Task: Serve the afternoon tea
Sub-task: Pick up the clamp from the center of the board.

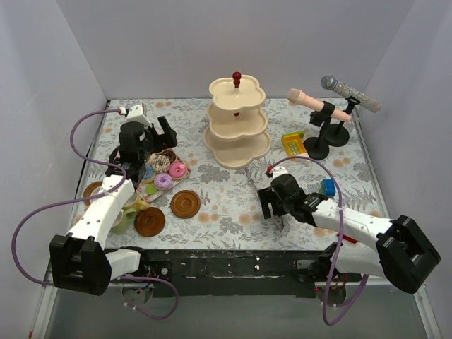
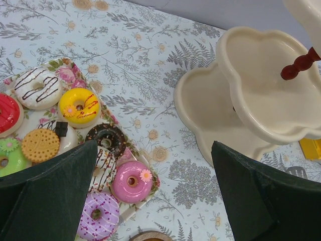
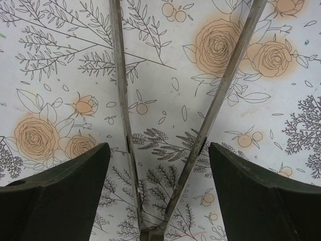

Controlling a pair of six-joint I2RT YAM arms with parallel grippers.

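The metal tongs (image 3: 221, 95) lie on the floral tablecloth (image 3: 60, 60), two arms spreading toward the far side from a joint at the near edge (a narrow V). The right gripper (image 3: 158, 150) straddles them, its jaws wide, one dark finger just outside each arm.

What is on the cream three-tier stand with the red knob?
Nothing shows on the cream three-tier stand; its lower tiers' inner parts are hidden by the tiers above.

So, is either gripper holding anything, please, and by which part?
Nothing is held. The left gripper is open above the donuts; the right gripper is open astride the metal tongs.
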